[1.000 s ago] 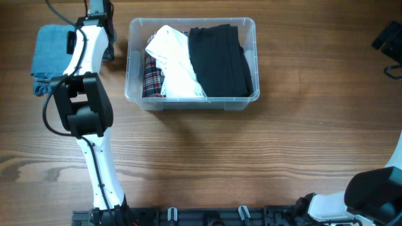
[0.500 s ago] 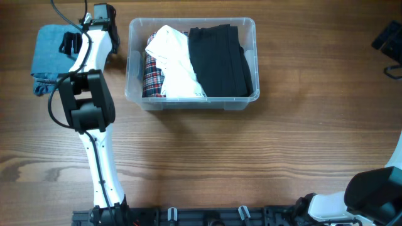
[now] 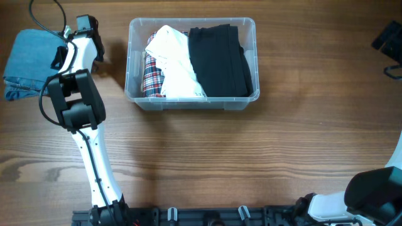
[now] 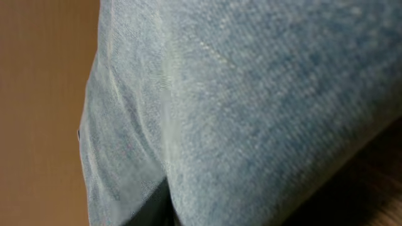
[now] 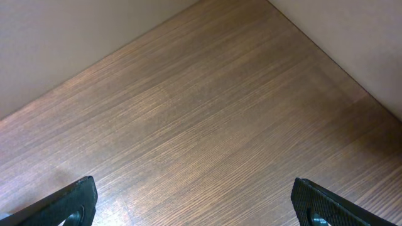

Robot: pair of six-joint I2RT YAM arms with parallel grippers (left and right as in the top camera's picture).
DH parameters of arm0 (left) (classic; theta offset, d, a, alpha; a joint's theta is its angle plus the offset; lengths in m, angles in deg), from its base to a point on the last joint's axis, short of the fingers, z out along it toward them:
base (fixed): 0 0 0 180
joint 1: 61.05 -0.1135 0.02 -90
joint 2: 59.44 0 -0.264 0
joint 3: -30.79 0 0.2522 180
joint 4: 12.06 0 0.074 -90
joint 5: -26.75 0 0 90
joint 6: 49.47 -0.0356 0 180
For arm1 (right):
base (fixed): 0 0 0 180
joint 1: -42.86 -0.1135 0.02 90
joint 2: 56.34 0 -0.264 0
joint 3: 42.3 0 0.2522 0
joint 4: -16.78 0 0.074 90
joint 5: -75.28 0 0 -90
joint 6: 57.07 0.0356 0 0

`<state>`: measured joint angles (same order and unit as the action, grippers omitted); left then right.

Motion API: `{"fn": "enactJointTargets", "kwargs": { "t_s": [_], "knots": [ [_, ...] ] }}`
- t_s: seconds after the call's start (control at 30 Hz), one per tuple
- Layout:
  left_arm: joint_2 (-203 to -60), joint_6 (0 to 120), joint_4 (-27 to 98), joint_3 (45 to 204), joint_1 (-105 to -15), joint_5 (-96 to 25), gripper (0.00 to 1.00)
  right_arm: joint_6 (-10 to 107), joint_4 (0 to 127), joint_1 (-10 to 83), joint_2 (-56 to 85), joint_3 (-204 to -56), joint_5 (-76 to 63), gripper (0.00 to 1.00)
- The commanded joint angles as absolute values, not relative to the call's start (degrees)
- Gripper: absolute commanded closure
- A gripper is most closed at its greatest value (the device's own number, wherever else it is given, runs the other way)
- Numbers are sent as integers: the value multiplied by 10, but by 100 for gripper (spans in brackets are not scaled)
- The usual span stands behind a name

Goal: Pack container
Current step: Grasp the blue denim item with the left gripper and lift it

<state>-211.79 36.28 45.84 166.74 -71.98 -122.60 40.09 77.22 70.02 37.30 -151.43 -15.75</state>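
The container (image 3: 190,103), a clear plastic bin, stands at the back middle of the table. Inside lie a plaid garment (image 3: 151,78), a white garment (image 3: 171,63) and a black garment (image 3: 220,59). To its left lies a folded pair of blue jeans (image 3: 28,59). My left gripper (image 3: 58,56) is at the jeans' right edge, shut on the denim. Denim (image 4: 251,94) fills the left wrist view and hides the fingers. My right gripper (image 5: 201,207) stands open over bare wood, holding nothing.
My right gripper is above the table's far right edge. The left arm (image 3: 78,107) stretches from the front edge up to the back left. The right arm's base (image 3: 377,194) is at the front right corner.
The left arm has swung left, away from the container, and the jeans have shifted left with it. Its gripper has closed on the denim. The right arm has not moved.
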Motion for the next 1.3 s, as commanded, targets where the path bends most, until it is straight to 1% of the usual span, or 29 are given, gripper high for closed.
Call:
{"fn": "enactJointTargets", "kwargs": {
  "t_s": [0.0,0.03,0.13,0.33,0.47,0.5,0.53,0.63,0.7,0.83,1.13,1.2,1.27],
  "knots": [
    [-2159,394,474,1646,-720,-1167,91,391,773,699,380,-1512,-149,0],
    [-2156,406,478,1646,-718,-1167,96,391,773,699,380,-1512,-149,0],
    [-2142,426,498,1646,-713,-1145,96,391,773,699,380,-1512,-149,0],
    [-2056,462,558,1646,-711,-1002,96,391,773,699,380,-1512,-149,0],
    [-1962,462,596,1646,-711,-854,96,391,773,699,380,-1512,-149,0],
    [-1938,462,607,1646,-711,-807,96,391,773,699,380,-1512,-149,0],
    [-1904,462,622,1646,-711,-734,96,391,773,699,380,-1512,-149,0],
    [-1846,462,650,1646,-711,-593,96,391,773,699,380,-1512,-149,0],
    [-1815,462,665,1646,-711,-537,96,391,773,699,380,-1512,-149,0],
    [-1766,462,700,1646,-706,-493,96,391,773,699,380,-1512,-149,0],
    [-1651,475,712,1646,-706,-474,96,391,773,699,380,-1512,-149,0],
    [-1622,475,712,1646,-706,-443,96,391,773,699,380,-1512,-149,0],
    [-1596,480,711,1646,-706,-385,96,391,773,699,380,-1512,-149,0]
  ]
}}
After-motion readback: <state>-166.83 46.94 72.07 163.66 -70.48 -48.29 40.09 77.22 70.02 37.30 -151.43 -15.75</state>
